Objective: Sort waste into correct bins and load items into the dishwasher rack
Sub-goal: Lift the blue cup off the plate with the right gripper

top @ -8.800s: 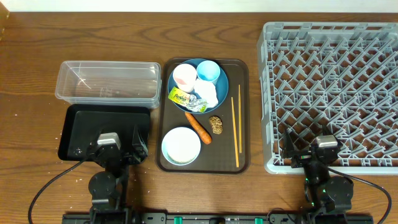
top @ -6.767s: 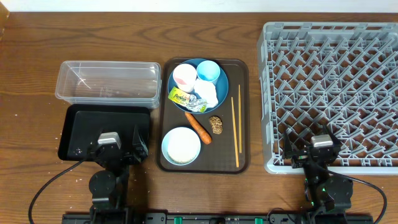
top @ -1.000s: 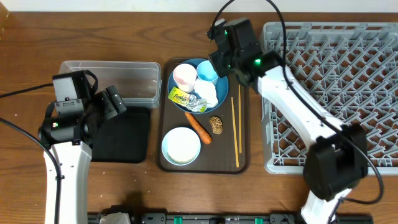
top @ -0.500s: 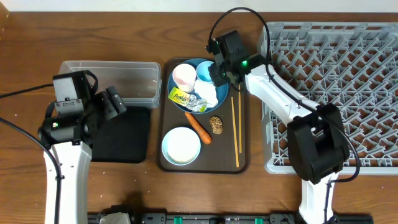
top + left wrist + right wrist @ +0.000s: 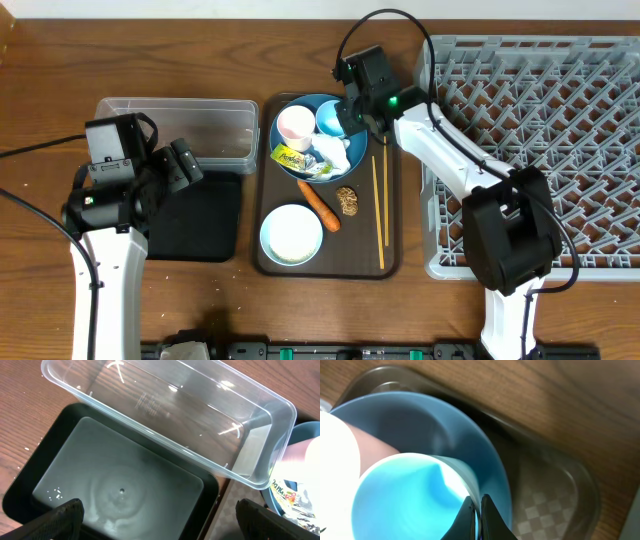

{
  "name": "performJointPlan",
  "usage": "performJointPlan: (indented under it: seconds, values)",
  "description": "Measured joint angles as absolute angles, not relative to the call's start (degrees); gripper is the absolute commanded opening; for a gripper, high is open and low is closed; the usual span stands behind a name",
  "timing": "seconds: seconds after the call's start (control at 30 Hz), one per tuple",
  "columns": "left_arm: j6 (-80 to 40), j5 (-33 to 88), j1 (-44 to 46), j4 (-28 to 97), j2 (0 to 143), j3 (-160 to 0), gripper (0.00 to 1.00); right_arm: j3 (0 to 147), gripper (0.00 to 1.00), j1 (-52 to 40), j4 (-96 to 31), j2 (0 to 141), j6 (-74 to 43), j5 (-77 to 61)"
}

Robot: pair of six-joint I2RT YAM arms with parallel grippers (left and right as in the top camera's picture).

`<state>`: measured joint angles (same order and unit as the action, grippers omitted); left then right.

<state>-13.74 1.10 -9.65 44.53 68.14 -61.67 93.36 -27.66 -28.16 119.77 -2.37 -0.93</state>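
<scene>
Right wrist: light-blue cup (image 5: 405, 495) in right gripper (image 5: 479, 516)

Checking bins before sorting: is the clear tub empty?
Empty: through the clear tub only the wooden table shows; nothing lies inside.

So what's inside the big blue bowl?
A pink cup, a light-blue cup pinched by the right fingers, a crumpled napkin, a yellow-green wrapper at the rim. The bowl's bottom is covered; anything beneath cannot be seen.
</scene>
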Motion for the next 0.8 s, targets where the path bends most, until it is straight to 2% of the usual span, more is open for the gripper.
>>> performJointPlan:
  seconds: [0.2,0.5,0.63,0.8]
  values:
    - [-13.74,1.1,-9.65,44.36,68.14,-61.67,0.98,95.5,0.01,-27.38,-28.67,118.91,-2.37,0.01]
    - [-13.74,1.13,-9.65,42.35,68.14,-61.67,0.98,96.18,0.01,-24.45,-32.75,110.21,-2.37,-0.84]
    - [-13.74,2.74,-9.65,39.2,68.14,-61.71,0.98,96.53,0.01,-22.74,-36.21,107.55,-1.72,-8.25]
    - [-13.76,10.37,-9.65,33.76,68.18,-61.76,0.98,96.6,0.01,-20.08,-37.54,106.96,0.69,-26.04]
